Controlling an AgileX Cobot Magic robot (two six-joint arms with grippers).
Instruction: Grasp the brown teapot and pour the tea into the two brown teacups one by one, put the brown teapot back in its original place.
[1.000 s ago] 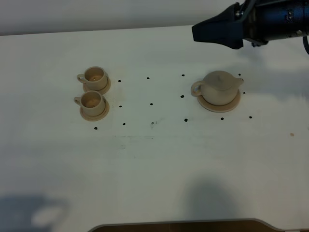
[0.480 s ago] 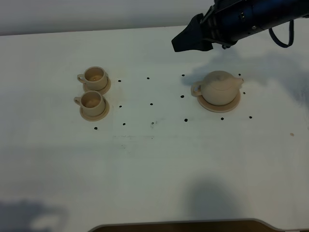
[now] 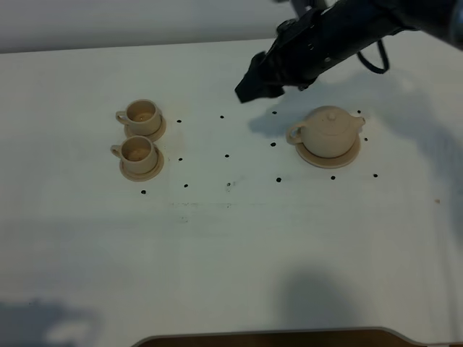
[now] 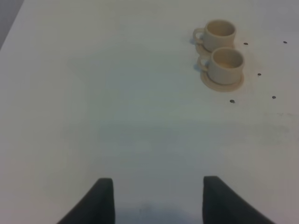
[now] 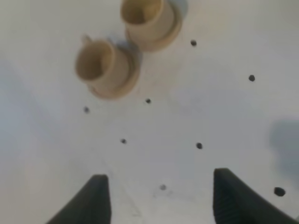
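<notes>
Two brown teacups (image 5: 100, 65) stand side by side beyond parted jaws.

Item: white table (image 3: 231, 246), flat matt top, seen from above; faint grey scuff marks (image 3: 184, 217) near the middle.

Lying directly on it:
- far small saucer (image 3: 160, 131), round, light tan, left side
- near small saucer (image 3: 148, 173), matching, just beside the first and nearer the front edge; whether the two rims touch cannot be told
- large round tan saucer (image 3: 329, 163), right of middle, well apart from the small pair
- black dots (image 3: 226, 155), small, set in rows between and around the saucers
- brown speck (image 3: 436, 201), single, near the right edge
</notes>
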